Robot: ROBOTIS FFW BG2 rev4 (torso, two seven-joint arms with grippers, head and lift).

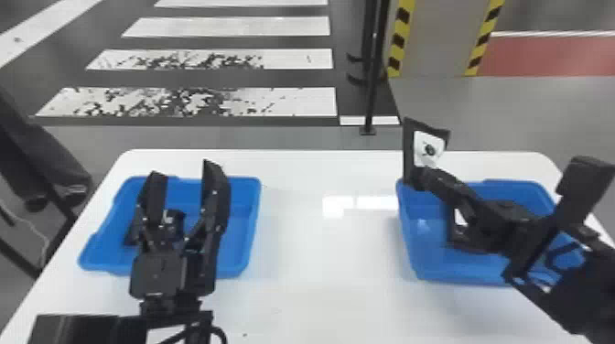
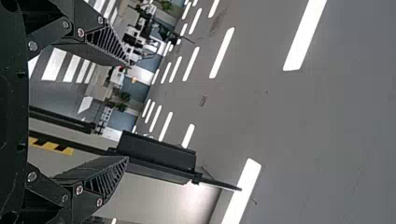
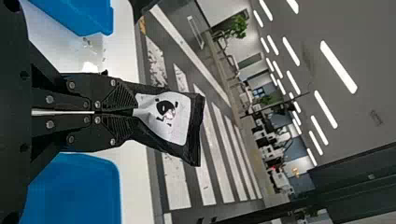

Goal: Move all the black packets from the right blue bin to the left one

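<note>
One black packet (image 1: 409,151) rises from my right gripper (image 1: 423,176), its lower end clamped tight between the closed fingers, above the far left corner of the right bin (image 1: 450,273). My left gripper (image 1: 185,169) hangs spread and empty over the left bin (image 1: 254,224), where a dark shape (image 1: 176,222) looks to me like a packet already delivered.

The step in hand, as I judge it, is the carry across. I would hold the grip firm, since the packet's upper part is free and could sway, and keep it high enough to pass both rims. I would move the left gripper aside first, lest the two arms meet, then turn the packet down, lower it inside the left bin and let go low. Another dark, white-marked shape (image 1: 459,218) under the right arm may be a packet awaiting its turn; I cannot be sure.

Both bins stand on a glossy white table (image 1: 311,283), ceiling light mirrored between them. Beyond it, worn white stripes (image 1: 297,100) cross a gray floor beside a black pole (image 1: 371,105), yellow-and-black edging (image 1: 398,41) and a red floor patch (image 1: 549,57).
</note>
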